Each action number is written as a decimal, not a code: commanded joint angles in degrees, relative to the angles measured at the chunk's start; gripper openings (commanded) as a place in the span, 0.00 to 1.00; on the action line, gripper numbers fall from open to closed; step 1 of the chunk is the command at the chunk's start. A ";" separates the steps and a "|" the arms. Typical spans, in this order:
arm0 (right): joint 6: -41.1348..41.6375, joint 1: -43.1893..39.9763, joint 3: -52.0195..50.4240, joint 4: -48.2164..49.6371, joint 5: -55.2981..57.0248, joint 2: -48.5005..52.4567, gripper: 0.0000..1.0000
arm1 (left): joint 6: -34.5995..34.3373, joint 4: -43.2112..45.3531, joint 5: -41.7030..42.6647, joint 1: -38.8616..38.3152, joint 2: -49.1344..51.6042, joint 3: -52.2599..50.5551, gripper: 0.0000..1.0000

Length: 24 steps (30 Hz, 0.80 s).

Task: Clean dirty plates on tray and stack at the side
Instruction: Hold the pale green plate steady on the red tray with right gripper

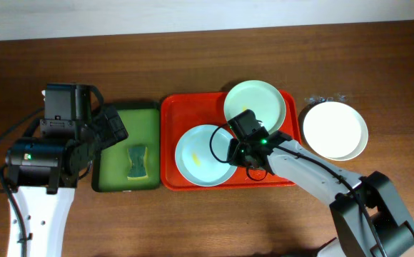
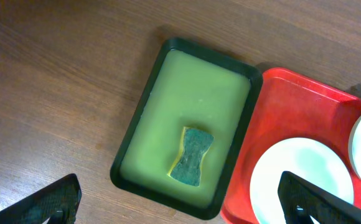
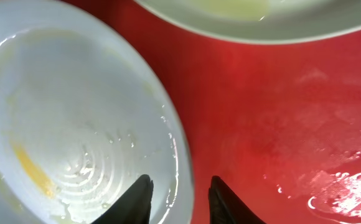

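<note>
overhead, the left gripper [image 1: 114, 128] hangs over the worktop [image 1: 193, 221] at the far left, just beside the left rim of the small green tray [image 1: 148, 123]. in the left wrist view its two fingers stand wide apart at the near corners of the picture, with nothing between them. a green and yellow sponge [image 1: 136, 163] lies flat in the near half of the green tray.

just right of it, touching or almost touching side to side, sits the red tray [image 1: 171, 114]. a pale blue plate [image 1: 196, 153] lies in its near left part, and a yellow smear [image 3: 34, 171] shows on the plate's floor in the right wrist view. the right gripper [image 3: 182, 199] is down at this plate's right rim. one finger [image 3: 138, 200] is inside the plate and the other is over the tray floor outside it, so the rim runs between them. the gripper is only narrowly apart, with a sliver of plate and of red tray showing on each side of the rim, so it is not pinching the plate.

a mint plate [image 1: 253, 103] lies in the far right part of the red tray, its near edge close to the blue plate. the tray floor right of the gripper looks wet.

a white plate [image 1: 334, 130] rests on the worktop just right of the red tray, outside it.
</note>
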 commanded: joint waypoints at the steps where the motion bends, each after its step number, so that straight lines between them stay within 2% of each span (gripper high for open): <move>1: 0.22 0.37 -0.26 0.20 3.61 0.22 0.19 | -0.72 -0.09 0.42 0.13 -0.09 0.61 0.99; 3: 0.20 0.37 -0.26 0.24 3.61 0.22 0.08 | -0.72 -0.09 0.42 0.13 -0.09 0.61 0.99; 5: 0.22 0.37 -0.26 0.35 3.58 0.24 0.09 | -0.74 -0.09 0.42 0.13 -0.09 0.61 0.99; 7: 0.20 0.37 -0.26 0.39 3.63 0.50 0.16 | -0.72 -0.09 0.42 0.13 -0.09 0.61 0.99; 11: 0.20 0.37 -0.26 0.98 3.74 2.71 0.18 | -0.72 -0.09 0.42 0.13 -0.09 0.61 0.99; 15: -1.79 0.37 -0.24 1.64 3.10 3.74 0.12 | -0.72 -0.09 0.39 0.13 -0.09 0.61 0.99; 17: -2.49 0.37 -0.24 1.64 3.10 3.74 0.04 | -0.72 -0.09 0.42 0.13 -0.09 0.61 0.99; 24: -2.64 0.37 -0.24 1.57 3.10 3.74 0.04 | -0.72 -0.09 0.42 0.13 -0.09 0.61 0.99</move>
